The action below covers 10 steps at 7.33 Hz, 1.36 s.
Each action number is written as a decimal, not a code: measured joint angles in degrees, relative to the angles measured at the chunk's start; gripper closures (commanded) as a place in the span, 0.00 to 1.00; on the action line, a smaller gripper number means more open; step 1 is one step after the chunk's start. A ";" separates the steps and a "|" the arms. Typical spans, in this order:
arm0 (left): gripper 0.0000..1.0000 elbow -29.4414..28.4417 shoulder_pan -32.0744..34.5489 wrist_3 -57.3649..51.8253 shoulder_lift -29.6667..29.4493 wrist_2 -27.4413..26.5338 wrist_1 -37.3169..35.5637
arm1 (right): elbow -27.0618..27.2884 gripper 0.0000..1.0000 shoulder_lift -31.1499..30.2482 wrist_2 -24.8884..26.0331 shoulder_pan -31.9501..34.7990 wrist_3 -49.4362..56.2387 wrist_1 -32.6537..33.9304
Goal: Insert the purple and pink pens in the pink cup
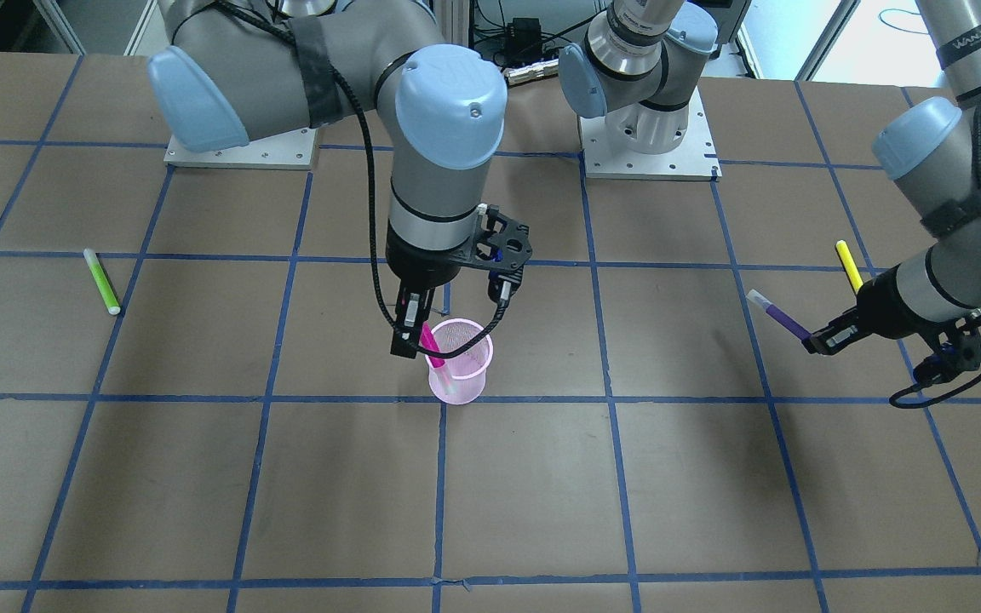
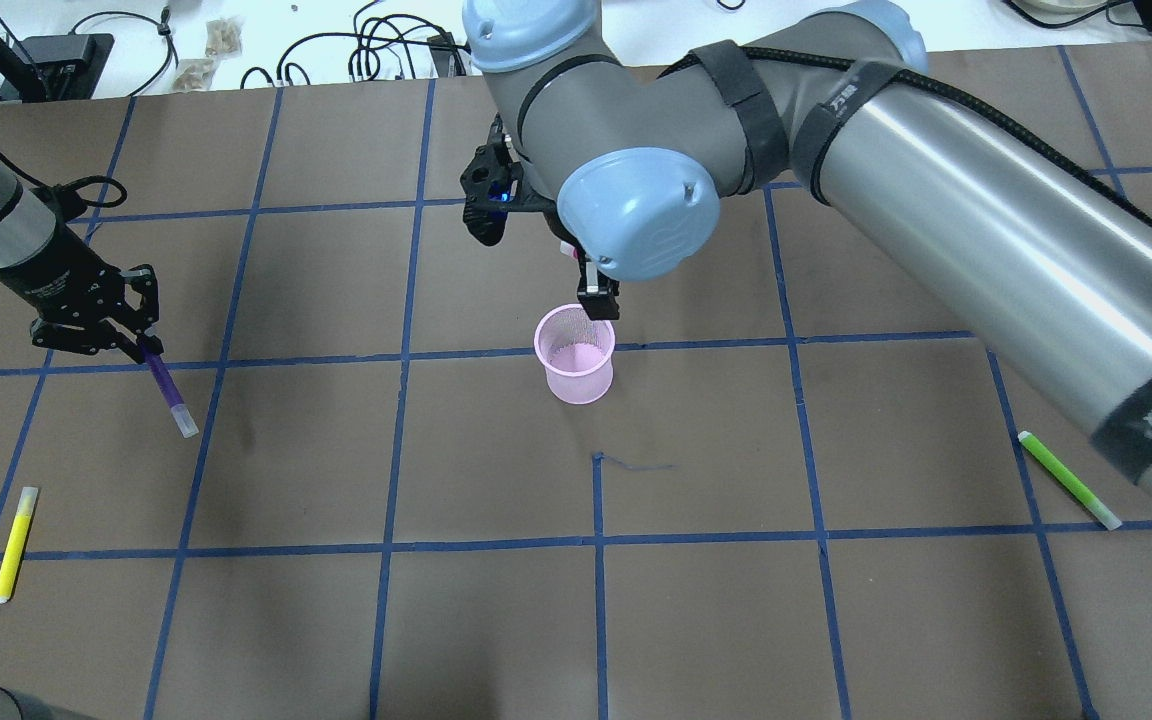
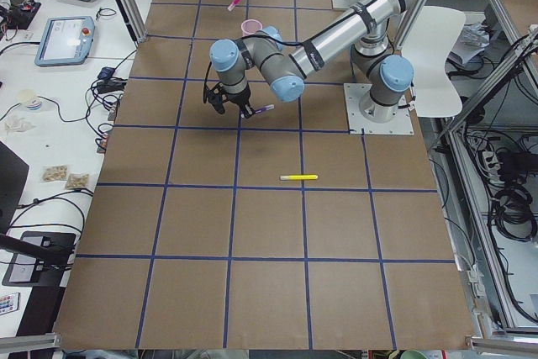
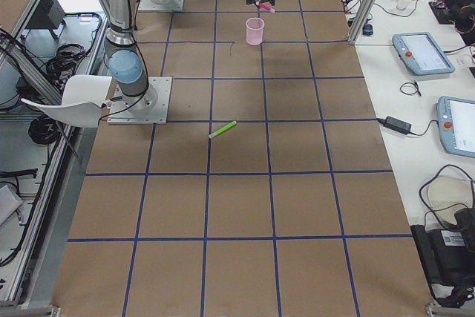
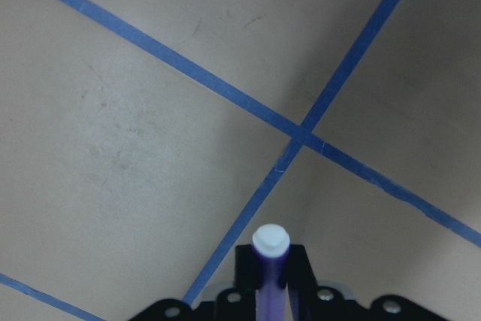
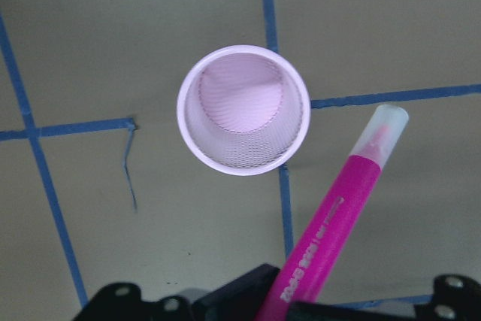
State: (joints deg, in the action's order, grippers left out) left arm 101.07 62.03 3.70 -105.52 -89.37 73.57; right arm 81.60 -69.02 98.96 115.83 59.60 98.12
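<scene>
The pink mesh cup (image 1: 459,364) stands upright near the table's middle and looks empty in the right wrist view (image 6: 242,109). My right gripper (image 1: 411,334) is shut on the pink pen (image 1: 428,340) and holds it tilted just above the cup's rim. In the right wrist view the pink pen's (image 6: 338,219) capped tip lies beside the rim, outside the opening. My left gripper (image 2: 131,340) is shut on the purple pen (image 2: 168,393) and holds it slanted above the table, far from the cup. The purple pen also shows in the left wrist view (image 5: 270,268).
A yellow pen (image 2: 14,543) lies on the table near my left arm. A green pen (image 2: 1068,479) lies on the table on my right side. Blue tape lines cross the brown table (image 2: 496,620). The arm bases stand at the robot's edge.
</scene>
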 measured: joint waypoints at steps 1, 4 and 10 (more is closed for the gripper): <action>1.00 0.00 -0.06 -0.01 -0.02 0.04 0.00 | -0.04 0.94 0.06 0.71 0.60 1.93 -3.49; 1.00 -0.22 -0.02 -0.01 0.14 0.26 -0.06 | -0.24 0.90 1.93 3.22 0.96 9.30 -6.36; 1.00 -1.27 0.19 -0.50 1.29 0.42 -0.13 | -2.37 0.00 6.09 3.58 0.92 11.73 -4.20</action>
State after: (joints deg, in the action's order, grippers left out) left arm 99.80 62.22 3.21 -104.23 -88.95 73.44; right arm 79.23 -62.94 102.54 116.75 71.32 93.92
